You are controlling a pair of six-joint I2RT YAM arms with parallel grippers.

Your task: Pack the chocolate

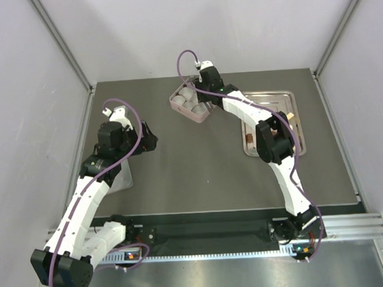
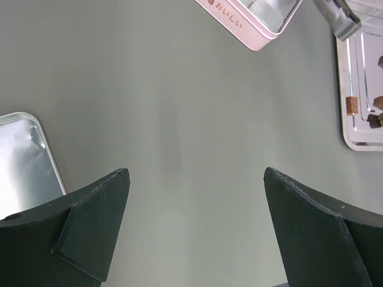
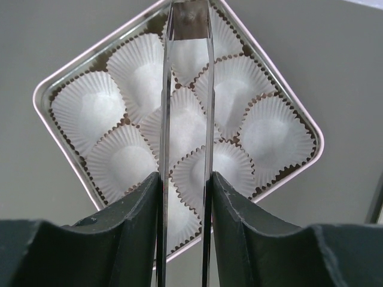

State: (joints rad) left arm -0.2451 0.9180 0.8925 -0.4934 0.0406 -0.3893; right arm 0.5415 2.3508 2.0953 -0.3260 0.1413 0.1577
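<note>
Small brown chocolate pieces (image 2: 353, 104) lie on a metal tray (image 1: 285, 101) at the right; one more (image 1: 250, 139) shows near its left edge. The pink box (image 1: 191, 100) holds several white paper cups (image 3: 96, 107). My right gripper (image 3: 185, 179) hangs over the box, shut on a pair of metal tongs (image 3: 166, 89). A brownish piece (image 3: 190, 18) sits between the tong tips over the far cup. My left gripper (image 2: 196, 173) is wide open over bare table, nothing between its fingers.
A silver lid (image 2: 24, 161) lies on the table by my left arm. The pink box (image 2: 251, 24) and the tray (image 2: 359, 143) lie ahead and to the right of my left gripper. Grey walls close in the table on three sides.
</note>
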